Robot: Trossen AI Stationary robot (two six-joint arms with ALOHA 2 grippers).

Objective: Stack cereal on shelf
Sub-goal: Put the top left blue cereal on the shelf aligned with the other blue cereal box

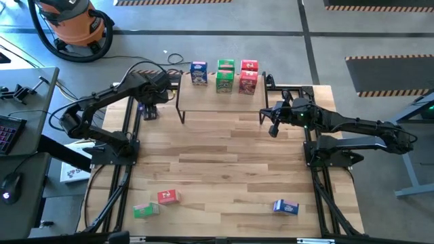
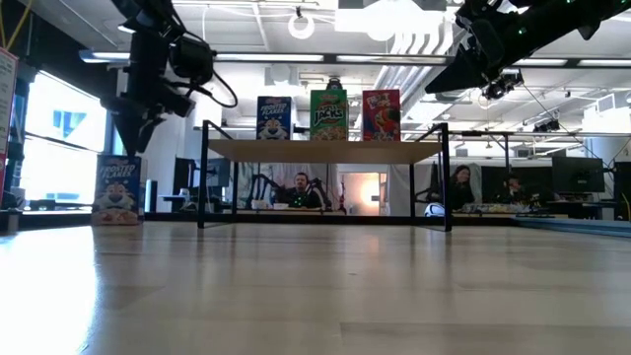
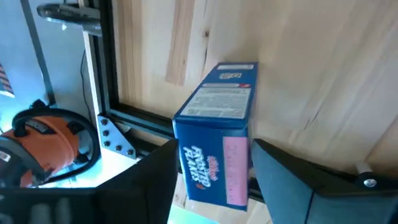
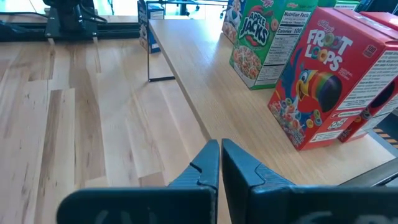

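Wooden shelf (image 1: 224,103) carries the blue, green and red boxes along its back edge, my left gripper (image 3: 214,180) hangs spread around an upright blue box (image 3: 217,134) beside it, and my right gripper (image 4: 220,163) is clenched, empty.

Two dark jointed arms (image 1: 102,108) trail black cables; green lights dot the right one.
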